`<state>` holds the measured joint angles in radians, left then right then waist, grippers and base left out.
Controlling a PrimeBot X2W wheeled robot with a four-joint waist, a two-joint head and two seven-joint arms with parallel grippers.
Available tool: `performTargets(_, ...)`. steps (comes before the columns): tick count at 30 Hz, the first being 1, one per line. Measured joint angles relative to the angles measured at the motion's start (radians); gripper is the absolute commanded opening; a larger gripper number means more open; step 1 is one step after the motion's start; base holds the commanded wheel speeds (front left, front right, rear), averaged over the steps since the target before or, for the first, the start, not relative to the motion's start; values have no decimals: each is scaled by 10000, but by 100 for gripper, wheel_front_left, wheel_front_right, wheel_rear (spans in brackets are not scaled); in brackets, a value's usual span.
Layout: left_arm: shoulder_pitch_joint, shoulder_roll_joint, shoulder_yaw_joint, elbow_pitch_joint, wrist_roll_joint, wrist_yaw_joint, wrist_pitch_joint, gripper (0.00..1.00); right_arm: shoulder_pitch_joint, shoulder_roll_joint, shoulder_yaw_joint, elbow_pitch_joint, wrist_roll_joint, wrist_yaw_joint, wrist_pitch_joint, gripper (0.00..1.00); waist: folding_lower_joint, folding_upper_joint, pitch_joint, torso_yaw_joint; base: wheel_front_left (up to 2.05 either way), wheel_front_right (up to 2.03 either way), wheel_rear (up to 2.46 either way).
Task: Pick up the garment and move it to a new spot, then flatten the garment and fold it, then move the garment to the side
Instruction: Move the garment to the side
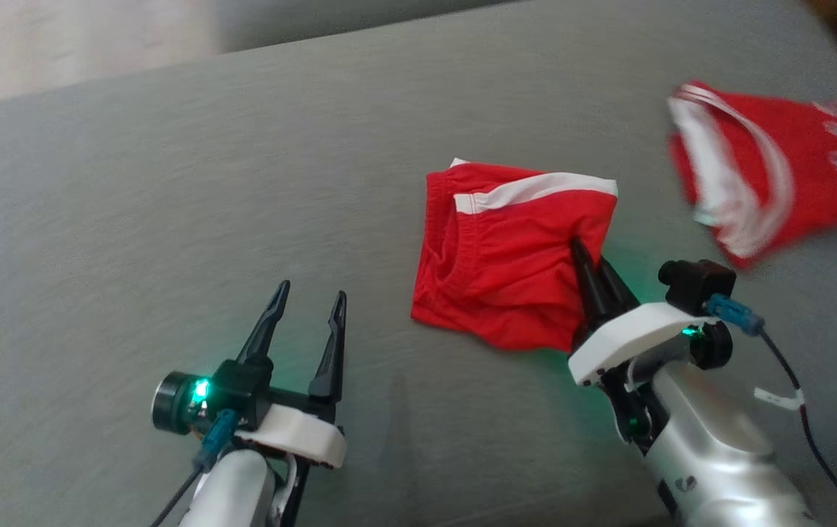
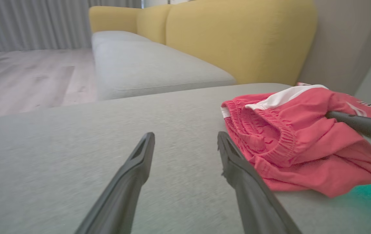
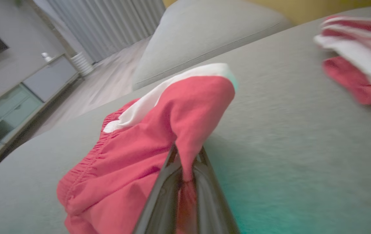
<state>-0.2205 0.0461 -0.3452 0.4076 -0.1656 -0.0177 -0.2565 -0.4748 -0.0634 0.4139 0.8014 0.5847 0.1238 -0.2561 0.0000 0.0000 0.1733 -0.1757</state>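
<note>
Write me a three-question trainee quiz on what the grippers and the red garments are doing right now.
1. True or false: the left gripper is shut on the red shorts.
2. What is pinched in the right gripper? A) a fold of the red shorts B) a towel C) nothing
3. In the head view, on which of the robot's sides of the shorts does the other red-and-white garment lie?

Key: 1 false, it is open; 2 A; 3 right.

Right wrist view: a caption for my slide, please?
Right gripper pinching the folded red fabric shorts with white stripe on grey cushion.
</note>
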Motion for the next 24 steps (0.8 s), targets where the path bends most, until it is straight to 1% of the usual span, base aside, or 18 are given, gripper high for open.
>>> performTargets(3, 9, 2, -2, 102, 8, -100, 0, 100, 195, 2, -4, -81, -128, 0, 2, 0, 0, 0, 65, -939, 0, 0, 0)
performTargets(6, 4, 0, -73, 161, 90, -180, 0, 100, 323, 0, -35, -113, -360, 0, 4, 0, 0, 0, 169, -1704, 0, 0, 0)
performTargets(8, 2, 0, -86, 203, 102, -188, 0, 100, 285, 0, -35, -109, -679, 0, 4, 0, 0, 0, 278, -2069, 0, 0, 0)
performTargets(10, -3, 0, -98, 219, 102, -197, 0, 100, 94, 2, -90, 15, -1016, 0, 4, 0, -1, 0, 456, -2274, 0, 0, 0)
performTargets(12, -3, 0, -117, 288, 104, -238, 0, 100, -361, -15, -222, 224, -1407, 0, 10, 0, 2, 0, 658, -2329, 0, 0, 0)
performTargets(14, -4, 4, -134, 391, 138, -270, 0, 100, -1011, -176, -330, 372, -1710, 0, 10, 0, 2, 0, 786, -2251, 0, 0, 0)
performTargets(17, -4, 6, -119, 410, 169, -316, 0, 100, -2136, -694, -422, 587, -2121, 0, 222, 0, 1, 0, 888, -1964, 0, 0, 0)
performTargets(20, -2, 6, -77, 433, 255, -357, 0, 100, -3063, -1258, -499, 1001, -2495, 2, 757, 0, 2, 0, 981, -1647, 0, 0, 0)
performTargets(23, -2, 8, -69, 435, 272, -366, 0, 100, -3629, -2002, -516, 1522, -3041, 2, 1317, 0, 1, 0, 1055, -1316, 0, 0, 0)
performTargets(24, -2, 8, -69, 435, 272, -366, 0, 100, -3629, -2002, -516, 1522, -3041, 2, 1317, 0, 1, 0, 1055, -1316, 0, 0, 0)
